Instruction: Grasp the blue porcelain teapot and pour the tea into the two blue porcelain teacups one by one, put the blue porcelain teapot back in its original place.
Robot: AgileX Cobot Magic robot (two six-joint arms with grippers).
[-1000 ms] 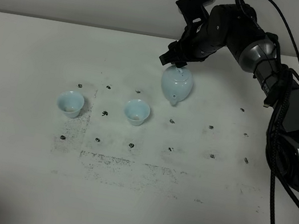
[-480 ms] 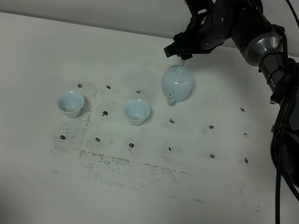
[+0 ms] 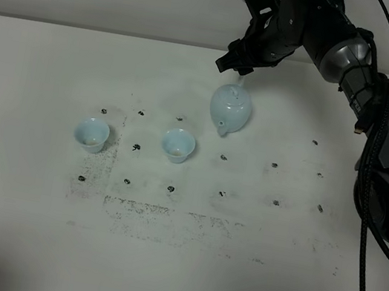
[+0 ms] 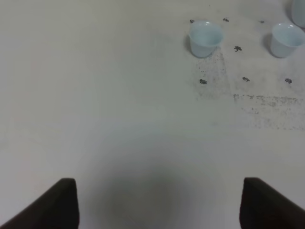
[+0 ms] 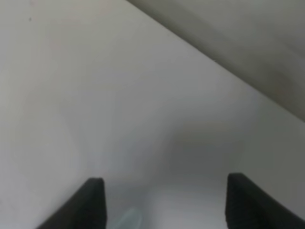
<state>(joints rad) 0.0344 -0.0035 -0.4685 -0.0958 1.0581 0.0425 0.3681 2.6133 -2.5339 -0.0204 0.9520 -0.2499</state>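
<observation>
1. While the left gripper idles spread and empty, two small pale-blue handleless porcelain teacups stand upright.
2. Behind them, the round pale-blue porcelain teapot sits on the white table.
3. Right gripper hovers above its handle, jaws half open, empty; off-centre closing could tip it.

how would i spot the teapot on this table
On the white table, look toward the back, just below where the black arm ends. The teapot sits there, right of two small cups; it alone is bigger, round and spouted.
</observation>
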